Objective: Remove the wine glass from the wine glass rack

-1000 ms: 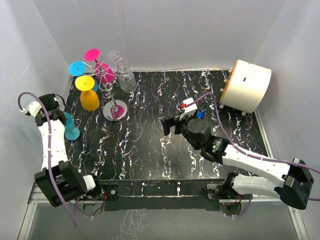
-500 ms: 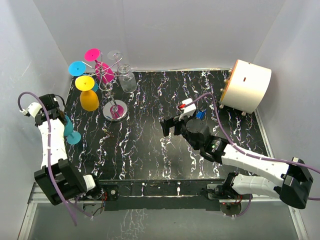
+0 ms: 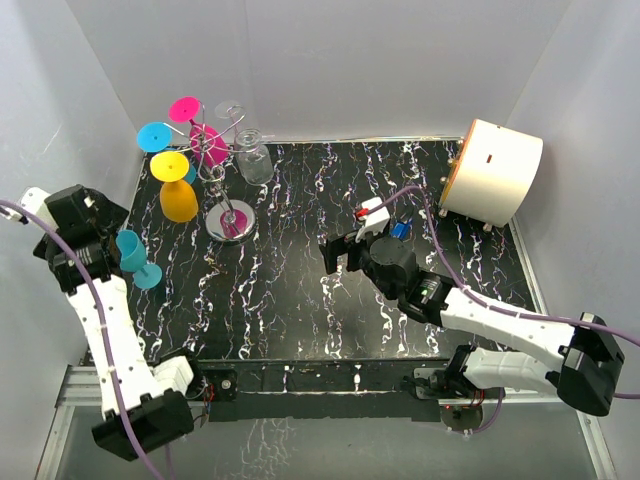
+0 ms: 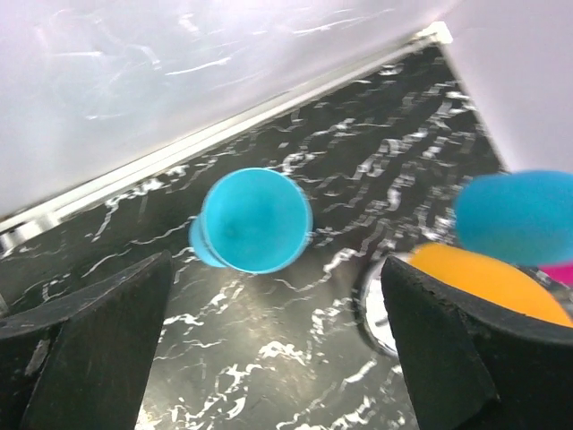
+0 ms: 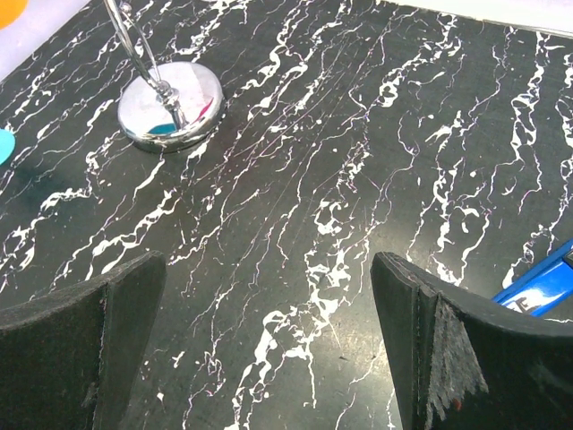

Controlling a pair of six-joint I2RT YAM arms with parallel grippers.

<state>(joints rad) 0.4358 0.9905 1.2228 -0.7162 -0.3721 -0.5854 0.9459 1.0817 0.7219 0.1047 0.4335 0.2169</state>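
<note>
A turquoise plastic wine glass sits on the black, white-veined table, left of the silver wire glass rack (other glasses hang there). The left gripper above it and the right gripper both gape wide, holding nothing.

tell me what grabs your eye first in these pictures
The wine glass rack at far left, hung with a pink glass, a yellow glass and others. A blue wine glass stands alone by the left edge of the table, below the open left gripper. A white drum sits far right.
</note>
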